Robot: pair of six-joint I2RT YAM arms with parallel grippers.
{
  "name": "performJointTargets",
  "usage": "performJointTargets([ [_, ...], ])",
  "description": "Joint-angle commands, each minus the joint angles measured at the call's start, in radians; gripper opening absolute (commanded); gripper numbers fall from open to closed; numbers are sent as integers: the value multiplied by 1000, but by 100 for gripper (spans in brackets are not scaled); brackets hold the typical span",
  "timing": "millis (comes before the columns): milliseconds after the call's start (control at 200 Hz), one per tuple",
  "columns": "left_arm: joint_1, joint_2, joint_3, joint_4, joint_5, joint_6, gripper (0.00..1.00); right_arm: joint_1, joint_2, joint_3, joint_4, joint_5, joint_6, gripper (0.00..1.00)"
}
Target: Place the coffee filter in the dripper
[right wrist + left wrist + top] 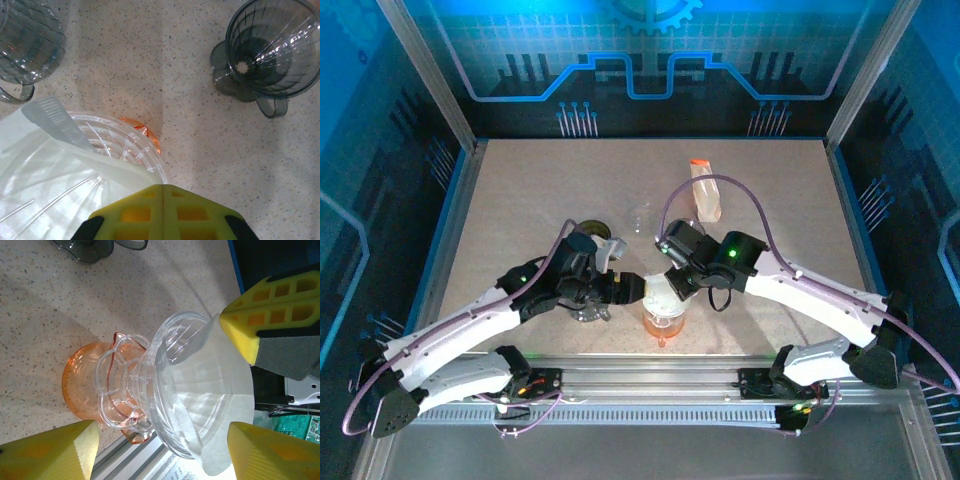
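Filter (210, 375), a thin white paper cone, sat inside the clear ribbed dripper (172, 332).
Right gripper (162, 200) pinched its rim; left gripper (162, 426) gaped wide around the dripper; orange glass pot (80, 385) underneath, grey dripper (270, 50) beyond.

Bright overhead light casts soft shadows across the speckled table (520, 200).

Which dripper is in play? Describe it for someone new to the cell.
At the near edge of the table, between the two arm bases, stands an orange glass cup. The dripper sits on top of it: clear, ribbed, holding a white paper filter. Its neighbours, a smoky grey dripper and another clear one, stand straight on the table.
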Motion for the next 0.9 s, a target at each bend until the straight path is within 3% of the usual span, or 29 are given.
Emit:
performJointTargets([
  [0,-9,10,-8,-18,17,-6,73,7,17,-15,8,32,0,4],
  [100,-10,18,-12,-12,19,-6,74,18,31,-21,8,48,-1,4],
  [465,-13,36,-23,-16,14,-2,50,43,52,-25,8,72,6,3],
  [520,-12,36,-19,-23,8,-6,51,47,54,-22,7,72,6,4],
  [725,-12,1,-14,10,16,-9,73,60,56,-10,2,76,12,4],
  [801,-12,12,-1,16,21,-6,73,61,55,-11,2,76,15,4],
  [896,-13,48,21,-12,12,7,64,62,54,-12,2,77,18,4],
])
